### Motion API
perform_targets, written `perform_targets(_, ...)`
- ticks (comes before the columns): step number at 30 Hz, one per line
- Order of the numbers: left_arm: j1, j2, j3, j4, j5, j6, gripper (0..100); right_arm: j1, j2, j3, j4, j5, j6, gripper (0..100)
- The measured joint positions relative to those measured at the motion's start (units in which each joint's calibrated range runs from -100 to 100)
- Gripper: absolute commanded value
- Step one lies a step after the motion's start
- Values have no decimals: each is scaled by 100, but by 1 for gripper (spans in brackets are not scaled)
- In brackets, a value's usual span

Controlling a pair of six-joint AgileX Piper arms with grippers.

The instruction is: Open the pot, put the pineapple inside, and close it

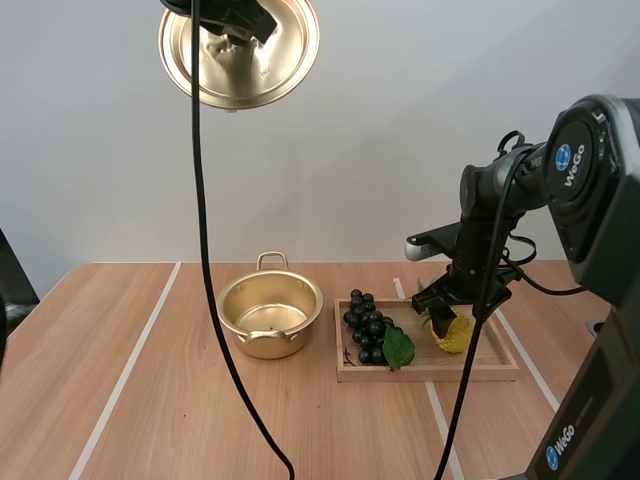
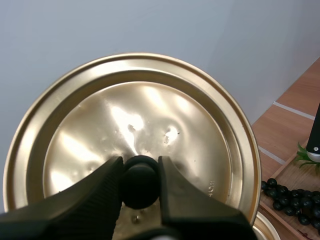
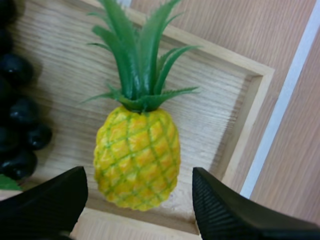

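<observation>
Pineapple [image 3: 137, 157] lies flat in the right end of the wooden tray [image 3: 250, 125], its green crown pointing away from our right gripper [image 3: 136, 187]. That gripper hangs just over the fruit with its jaws spread wide. One black finger [image 3: 45, 202] stands to each side of the yellow body, and we see a gap between each finger and the skin, so nothing is held. Dark grapes [image 3: 20, 130] with a green leaf fill the tray's left end, close beside the pineapple. On the table just left of the tray sits the golden pot [image 1: 270, 345], uncovered. High above the table, our left gripper [image 2: 140, 180] is clamped on the black knob [image 2: 140, 192] of the lid [image 2: 100, 125], which hangs tilted on edge.
</observation>
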Motion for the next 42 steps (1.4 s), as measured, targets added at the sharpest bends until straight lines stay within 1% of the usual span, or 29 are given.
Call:
perform_targets(14,0,0,0,0,58,1,0,0,654,28,-38,-540,34,100)
perform_targets(18,0,0,0,0,58,1,0,0,708,101,-38,-711,34,98)
perform_targets(20,0,0,0,0,58,1,0,0,717,117,-38,-778,34,95)
perform_targets(21,0,0,0,0,58,1,0,0,717,134,-38,-780,34,90)
perform_targets(22,0,0,0,0,58,1,0,0,731,131,-38,-798,34,82)
perform_targets(23,0,0,0,0,58,1,0,0,749,131,-38,-798,34,71)
perform_targets(26,0,0,0,0,58,1,0,0,762,131,17,-833,42,29)
perform_targets(27,0,0,0,0,58,1,0,0,762,131,17,-854,42,11)
perform_targets(28,0,0,0,0,58,1,0,0,762,131,29,-871,42,0)
perform_targets(35,0,0,0,0,-50,1,0,0,762,118,41,-1009,42,0)
perform_targets(39,0,-41,-95,0,-703,1,0,0,710,-139,41,-765,42,0)
perform_targets(42,0,-78,-486,0,-1362,1,0,0,540,-418,50,-723,42,0)
